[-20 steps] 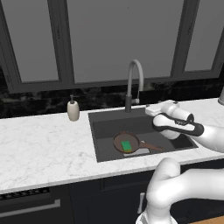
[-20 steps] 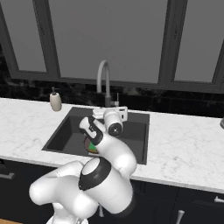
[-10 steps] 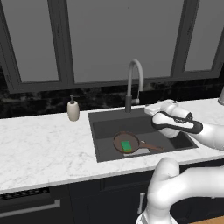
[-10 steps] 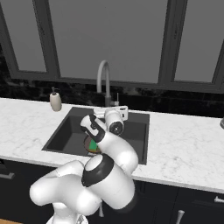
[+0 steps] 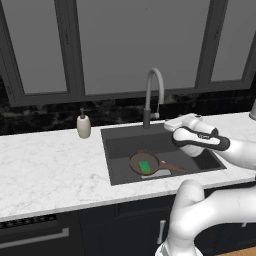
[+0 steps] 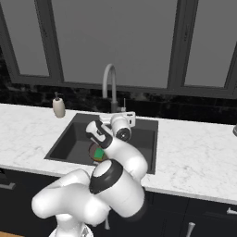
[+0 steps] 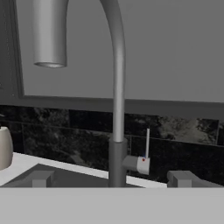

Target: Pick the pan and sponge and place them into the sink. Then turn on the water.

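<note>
The dark-brown pan (image 5: 144, 162) lies on the floor of the dark-grey sink (image 5: 120, 145), handle pointing right. Inside it rests the green sponge (image 5: 145, 166). In the right base view my arm partly covers the pan (image 6: 95, 155) and sponge (image 6: 99, 152). My gripper (image 5: 169, 125) hovers over the basin's back right part, just in front of the arched grey faucet (image 5: 152, 95). In the hand view the faucet (image 7: 117, 109) rises straight ahead, its thin lever (image 7: 147, 143) upright on the right. The open gripper (image 7: 113, 179) holds nothing, its fingertips (image 7: 41, 178) set wide apart. No water runs.
A beige soap dispenser (image 5: 83, 125) stands on the white marble counter (image 5: 50, 165) left of the sink, and it also appears in the hand view (image 7: 3, 148). Dark windows and a black backsplash (image 5: 115, 107) close the back. A grey object (image 5: 253, 110) sits at the far right edge.
The hand has edged slightly closer to the faucet base. Pan and sponge lie unmoved in the sink.
</note>
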